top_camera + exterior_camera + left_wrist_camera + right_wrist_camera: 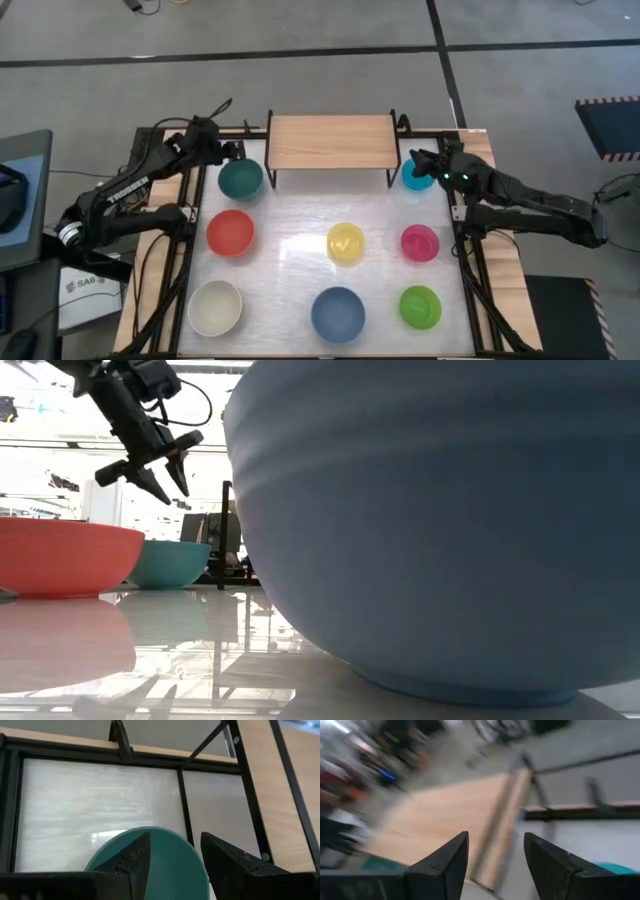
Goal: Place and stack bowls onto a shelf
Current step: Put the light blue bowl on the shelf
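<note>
My left gripper (232,150) hangs in the air with its two fingers apart and nothing between them, just above the far rim of the dark teal bowl (240,178). In the left wrist view the teal bowl's rim shows between my finger tips. My right gripper (420,163) also has its fingers apart and empty; it is over the cyan bowl (414,178), near the right end of the shelf (331,142).

The shelf stands at the far middle of the table (290,245), between my two grippers, and its wooden top carries no bowl. Its black legs are close to both the teal and the cyan bowl.

The other bowls sit apart from each other on the white surface, each one empty as far as I can see: the red bowl (231,232), the yellow bowl (345,243), the magenta bowl (419,242), the white bowl (215,307), the blue bowl (337,313) and the lime green bowl (419,306). In the low view the blue bowl covers most of the scene.
</note>
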Motion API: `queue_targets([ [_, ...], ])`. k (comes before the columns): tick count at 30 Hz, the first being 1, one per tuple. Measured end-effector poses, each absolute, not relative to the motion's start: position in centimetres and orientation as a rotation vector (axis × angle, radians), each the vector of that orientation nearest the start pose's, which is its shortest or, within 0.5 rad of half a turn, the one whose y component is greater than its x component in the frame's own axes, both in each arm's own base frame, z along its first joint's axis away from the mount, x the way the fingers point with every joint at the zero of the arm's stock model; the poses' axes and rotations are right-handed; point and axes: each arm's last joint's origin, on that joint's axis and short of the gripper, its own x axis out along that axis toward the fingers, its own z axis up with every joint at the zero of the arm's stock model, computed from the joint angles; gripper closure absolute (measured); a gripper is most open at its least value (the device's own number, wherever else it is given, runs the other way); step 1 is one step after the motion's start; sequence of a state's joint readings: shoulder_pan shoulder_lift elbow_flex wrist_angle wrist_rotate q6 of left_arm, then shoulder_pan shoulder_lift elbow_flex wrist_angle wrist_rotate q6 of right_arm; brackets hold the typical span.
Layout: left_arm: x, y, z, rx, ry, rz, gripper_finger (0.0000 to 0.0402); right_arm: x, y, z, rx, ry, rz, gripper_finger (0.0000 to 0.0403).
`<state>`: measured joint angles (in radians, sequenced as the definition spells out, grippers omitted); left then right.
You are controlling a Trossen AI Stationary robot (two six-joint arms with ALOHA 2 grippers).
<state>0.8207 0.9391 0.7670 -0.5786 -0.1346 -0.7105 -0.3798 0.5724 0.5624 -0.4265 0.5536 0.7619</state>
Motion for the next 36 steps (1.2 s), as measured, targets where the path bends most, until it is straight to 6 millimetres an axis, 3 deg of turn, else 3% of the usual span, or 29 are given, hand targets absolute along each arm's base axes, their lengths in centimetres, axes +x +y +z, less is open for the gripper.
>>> queue_targets([
  [3, 12.7, 14.2, 26.8, -0.883, 0.399, 1.138, 0.0243, 10.6, -6.5, 28.0, 0.623, 0.245, -1.182, 0.0198],
  [6, 12.9, 14.3, 27.2, -0.846, 0.401, 1.106, 0.0243, 10.1, -7.1, 28.0, 0.629, 0.418, -1.336, 0.0208],
  [14, 13.0, 14.4, 28.7, -0.756, 0.395, 1.072, 0.0243, 10.3, -10.1, 23.8, 0.886, 0.719, -1.568, 0.0238],
  [23, 13.1, 14.5, 29.9, -0.667, 0.405, 1.046, 0.0243, 9.9, -13.5, 18.6, 1.138, 0.856, -1.529, 0.0250],
  [30, 13.1, 14.5, 31.6, -0.605, 0.397, 1.023, 0.0243, 9.6, -14.8, 17.0, 1.159, 0.886, -1.508, 0.0258],
  [36, 13.0, 14.5, 32.9, -0.568, 0.370, 1.019, 0.0244, 9.7, -15.7, 16.1, 1.111, 0.947, -1.491, 0.0323],
])
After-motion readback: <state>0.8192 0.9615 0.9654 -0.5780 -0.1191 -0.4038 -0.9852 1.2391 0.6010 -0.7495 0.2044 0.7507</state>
